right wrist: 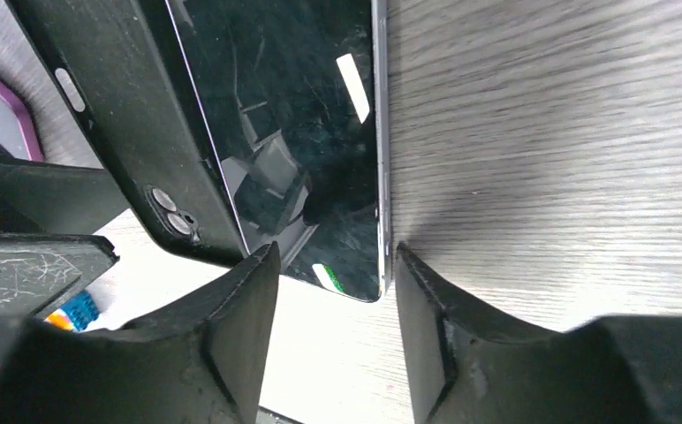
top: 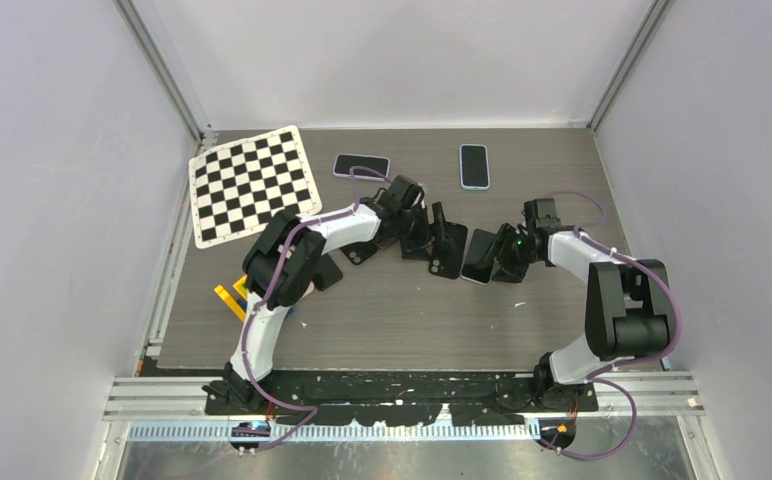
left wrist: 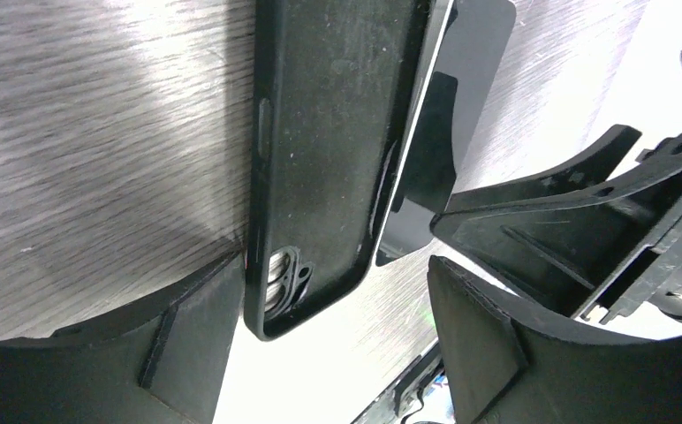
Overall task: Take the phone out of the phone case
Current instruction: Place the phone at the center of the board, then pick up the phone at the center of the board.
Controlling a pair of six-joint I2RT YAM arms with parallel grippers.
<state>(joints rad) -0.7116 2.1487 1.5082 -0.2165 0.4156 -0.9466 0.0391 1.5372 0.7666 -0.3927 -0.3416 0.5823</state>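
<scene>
A: Phone (right wrist: 302, 115) is seen lying glass-up on the table (right wrist: 541, 132), just beside the black phone case (left wrist: 329, 159). The right gripper (right wrist: 336, 256) is parted over its end, and nothing is clamped.

B: Stiff, slippery and fragile is the judgement, so the long metal edges should be taken. The left gripper (left wrist: 333, 291) is spread too, and the case is unheld. Whether any corner sits in the case cannot be made out
</scene>
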